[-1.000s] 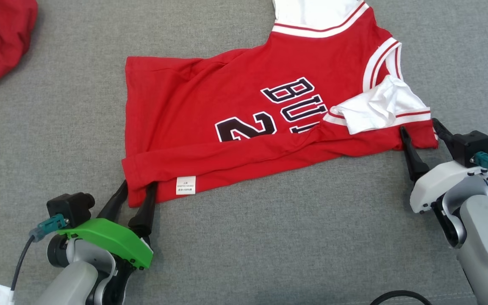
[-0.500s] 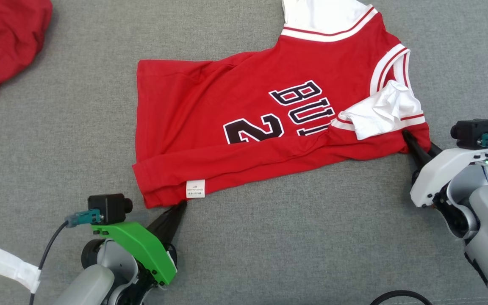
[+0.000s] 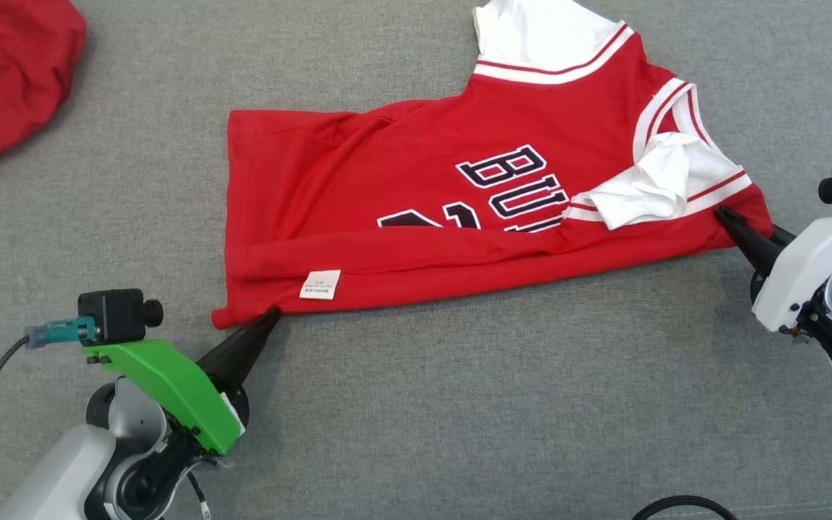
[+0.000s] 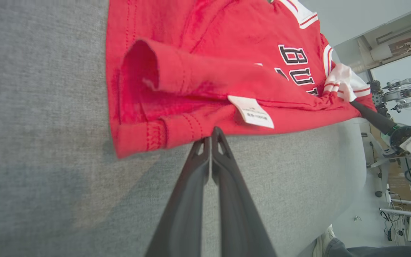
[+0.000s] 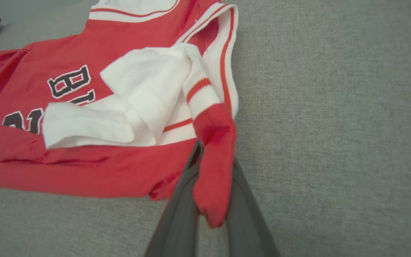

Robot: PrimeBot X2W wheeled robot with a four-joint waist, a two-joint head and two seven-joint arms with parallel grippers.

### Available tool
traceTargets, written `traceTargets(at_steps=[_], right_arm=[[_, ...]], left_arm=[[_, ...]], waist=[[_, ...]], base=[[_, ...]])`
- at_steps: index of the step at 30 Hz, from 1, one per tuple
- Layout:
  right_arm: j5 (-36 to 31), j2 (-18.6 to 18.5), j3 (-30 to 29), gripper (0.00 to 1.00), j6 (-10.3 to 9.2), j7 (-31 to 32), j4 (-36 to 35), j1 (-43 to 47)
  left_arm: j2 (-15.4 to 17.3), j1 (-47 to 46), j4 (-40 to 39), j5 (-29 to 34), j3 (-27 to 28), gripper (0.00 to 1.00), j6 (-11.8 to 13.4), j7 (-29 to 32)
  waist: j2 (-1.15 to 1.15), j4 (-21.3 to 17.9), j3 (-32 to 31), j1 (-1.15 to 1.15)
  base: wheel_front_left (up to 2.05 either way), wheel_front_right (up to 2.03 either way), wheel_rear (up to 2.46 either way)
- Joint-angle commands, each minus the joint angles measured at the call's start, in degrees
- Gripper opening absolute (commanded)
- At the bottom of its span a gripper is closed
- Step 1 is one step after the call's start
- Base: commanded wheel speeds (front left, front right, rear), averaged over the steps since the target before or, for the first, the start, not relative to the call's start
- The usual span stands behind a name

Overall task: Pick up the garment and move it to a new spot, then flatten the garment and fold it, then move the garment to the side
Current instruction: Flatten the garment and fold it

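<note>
Grey woven surface [image 3: 459, 404], red-and-white cotton basketball jersey [image 3: 401, 173] spread across it: flattening stage, I judge.
My left gripper [image 3: 268, 318] is closed tight at the jersey's hem corner, tips touching cloth; whether any is caught I cannot tell. My right gripper [image 3: 723, 211], at the jersey's shoulder end, is clamped on a red fold. Near edge rolled, one white sleeve [image 3: 647, 191] crumpled; smoothing, folding and moving aside remain.
</note>
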Motion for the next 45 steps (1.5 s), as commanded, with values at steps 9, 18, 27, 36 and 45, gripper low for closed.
traceTargets(at_steps=[9, 18, 27, 36, 45], right_arm=[[-1.5, 0.6, -1.8, 0.00, -0.03, 0.5, -1.9, 3.0], [-1.3, -0.5, -3.0, 0.00, -0.03, 2.3, -5.3, 5.8], [3.1, -2.1, -6.1, 0.00, -0.03, 10.6, -12.0, 13.7], [2.4, -1.5, -13.8, 0.00, -0.06, 13.7, -14.9, 25.0], [-6.5, 1.4, -19.1, 1.00, -0.08, 14.9, -16.5, 27.0]], left_arm=[[1.2, 3.9, -3.2, -1.7, 1.1, 0.00, 1.9, -0.7], [2.6, 6.9, -9.0, -1.0, 2.5, 0.00, 2.9, -2.9], [4.4, 17.3, -19.1, 2.2, 1.5, 0.00, 7.4, -7.2], [0.6, 25.5, -15.7, 0.3, 0.3, 0.00, 7.4, -12.3], [-0.2, 23.5, -11.3, 3.2, -1.2, 1.00, 9.3, -12.8]], waist=[[0.00, -0.3, 0.0, 0.00], [0.00, -0.6, -0.8, 0.00], [0.00, -0.9, -2.2, 0.00], [0.00, 0.3, -1.4, 0.00], [0.00, 0.8, -0.3, 0.00]], base=[[0.00, 0.00, 0.00], [0.00, 0.00, 0.00], [0.00, 0.00, 0.00], [0.00, 0.00, 0.00], [0.00, 0.00, 0.00]])
